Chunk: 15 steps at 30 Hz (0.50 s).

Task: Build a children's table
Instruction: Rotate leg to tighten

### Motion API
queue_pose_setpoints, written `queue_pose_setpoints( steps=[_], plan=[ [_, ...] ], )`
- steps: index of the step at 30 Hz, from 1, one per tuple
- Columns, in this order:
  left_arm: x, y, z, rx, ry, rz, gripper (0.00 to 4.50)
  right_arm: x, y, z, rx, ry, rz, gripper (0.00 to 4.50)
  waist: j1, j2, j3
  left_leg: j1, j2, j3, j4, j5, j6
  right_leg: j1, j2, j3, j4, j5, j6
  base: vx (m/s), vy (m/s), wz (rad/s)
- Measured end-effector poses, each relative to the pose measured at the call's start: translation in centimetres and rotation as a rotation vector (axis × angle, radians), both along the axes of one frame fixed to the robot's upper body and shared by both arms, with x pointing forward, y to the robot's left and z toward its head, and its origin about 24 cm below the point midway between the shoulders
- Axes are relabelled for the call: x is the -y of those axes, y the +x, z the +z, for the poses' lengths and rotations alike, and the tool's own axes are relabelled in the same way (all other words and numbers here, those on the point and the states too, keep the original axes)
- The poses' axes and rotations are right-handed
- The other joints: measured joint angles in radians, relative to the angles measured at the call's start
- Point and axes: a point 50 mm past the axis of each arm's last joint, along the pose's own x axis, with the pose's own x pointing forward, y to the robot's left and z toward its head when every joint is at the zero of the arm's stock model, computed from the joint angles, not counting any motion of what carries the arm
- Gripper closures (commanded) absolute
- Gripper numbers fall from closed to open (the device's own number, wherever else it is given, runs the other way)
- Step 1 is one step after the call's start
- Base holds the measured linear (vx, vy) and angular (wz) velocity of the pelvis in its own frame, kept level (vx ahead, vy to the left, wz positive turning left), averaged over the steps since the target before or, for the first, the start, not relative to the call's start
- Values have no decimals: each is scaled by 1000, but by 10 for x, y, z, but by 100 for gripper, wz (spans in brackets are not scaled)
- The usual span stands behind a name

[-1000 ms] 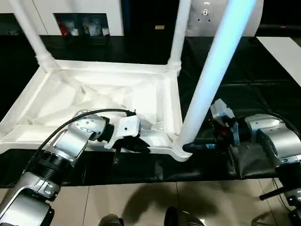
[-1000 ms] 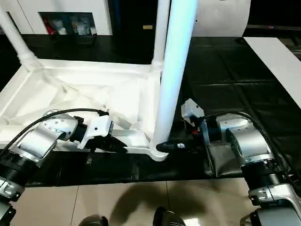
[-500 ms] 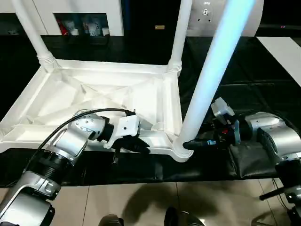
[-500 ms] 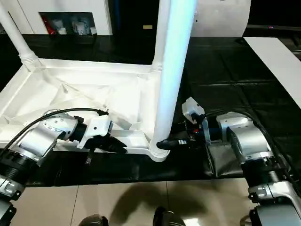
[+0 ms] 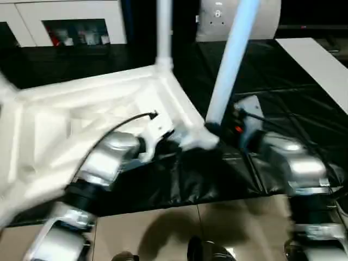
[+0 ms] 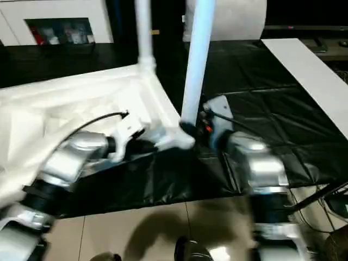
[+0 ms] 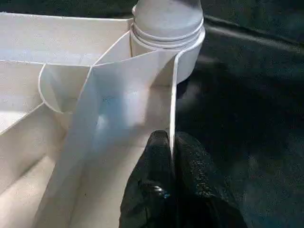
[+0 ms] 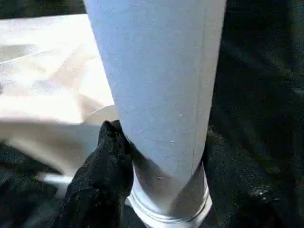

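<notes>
Table point(image 5: 81, 109) lies upside down on the black desk point(image 5: 304, 87). Left end effector point(image 7: 172, 156) is pinched together on its thin rim; right end effector point(image 8: 156, 156) is clamped around the near leg point(image 8: 161, 85) just above its socket.

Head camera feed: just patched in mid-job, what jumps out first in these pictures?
The upturned white tabletop lies ribbed side up on the black-sheeted work table, with white legs rising from its corners. The nearest leg stands in the corner socket between the two silver forearms. The left claw pinches the tabletop's thin rim close to that socket, and the right claw wraps the leg's base just above its collar.
</notes>
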Motion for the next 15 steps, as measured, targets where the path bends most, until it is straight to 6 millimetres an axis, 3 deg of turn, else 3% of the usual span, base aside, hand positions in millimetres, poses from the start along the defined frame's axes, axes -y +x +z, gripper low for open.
queue_pose_setpoints(
  steps=[2, 8, 15],
  plan=[
    [8, 0, 0, 1, -10, 47, 450, -4, 2, 0, 17, 15, -77, 204, -2, 1, 0, -1, 0, -1, 0, 0, 0, 1, 0, -2, -4, 2, 2, 0, 0, 0],
    [15, -1, 2, 16, -9, 52, 450, -5, 2, -1, 42, 32, -108, 147, -7, 2, -1, -5, 0, -1, -2, -2, 9, 2, -1, 3, -10, 6, 7, 0, 0, 0],
    [3, -3, 5, 78, 44, -52, 450, 12, -4, 1, 79, -2, 62, 97, 5, 2, -1, -7, 1, -1, -2, -4, 10, -10, 0, 5, 8, 4, 1, 0, 0, 0]
  ],
)
